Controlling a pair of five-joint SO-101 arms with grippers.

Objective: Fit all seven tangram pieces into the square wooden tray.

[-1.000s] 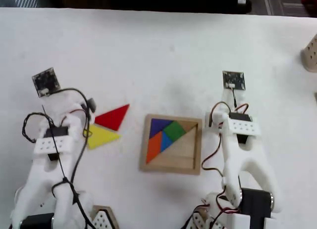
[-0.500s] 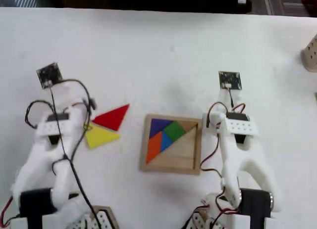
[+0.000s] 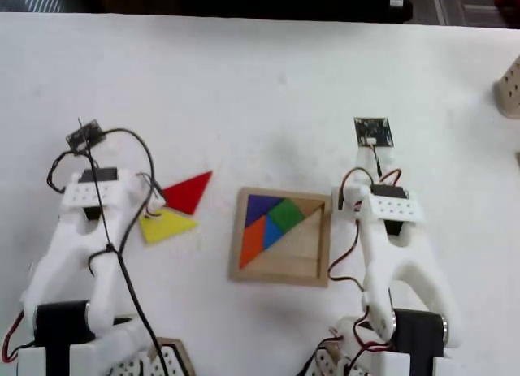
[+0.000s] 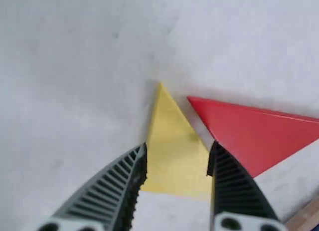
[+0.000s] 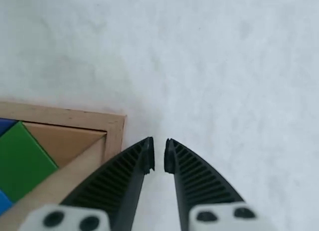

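High view gives you two loose triangles, yellow (image 3: 169, 226) and red (image 3: 188, 191), lying between the tabletop's left edge and the one tray (image 3: 323, 238), with yellow's long tip pointing at the tray. Your left gripper (image 4: 177, 158) stands open astride yellow, and the arm's cable crosses red's corner. Your right gripper (image 5: 158, 153), closed to a sliver on nothing, sits just beside the tray's right rim.

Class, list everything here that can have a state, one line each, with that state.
wooden tray: partly filled, part of its floor bare.
yellow triangle: flat on the table, outside the wooden tray.
red triangle: flat on the table, outside the wooden tray.
left end effector: open, straddling the yellow triangle.
right end effector: shut, empty, beside the wooden tray's corner.
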